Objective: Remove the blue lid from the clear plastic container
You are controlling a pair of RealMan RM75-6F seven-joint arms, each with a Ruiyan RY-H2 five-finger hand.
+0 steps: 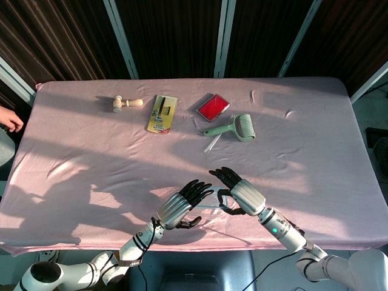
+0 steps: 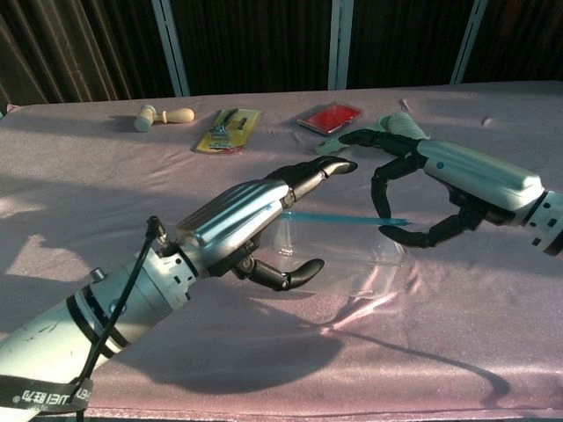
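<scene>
The thin blue plastic lid [image 2: 347,218] was held up off the clear plastic container [image 2: 339,251], between my hands on the pink-clothed worktop [image 2: 493,290]. My right hand [image 2: 413,189] pinched its right edge between thumb and fingers. My left hand [image 2: 255,220] hovered beside it, fingers spread, holding nothing.

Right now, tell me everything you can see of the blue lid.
The blue lid is a thin, flat, translucent blue plastic sheet, seen nearly edge-on in the chest view. It is held tilted above the clear plastic container near the table's front edge. The right hand curls around its right end, thumb tip at the edge; the left hand is over its left end, fingers stretched out above it. The lid is already lifted free.
</scene>
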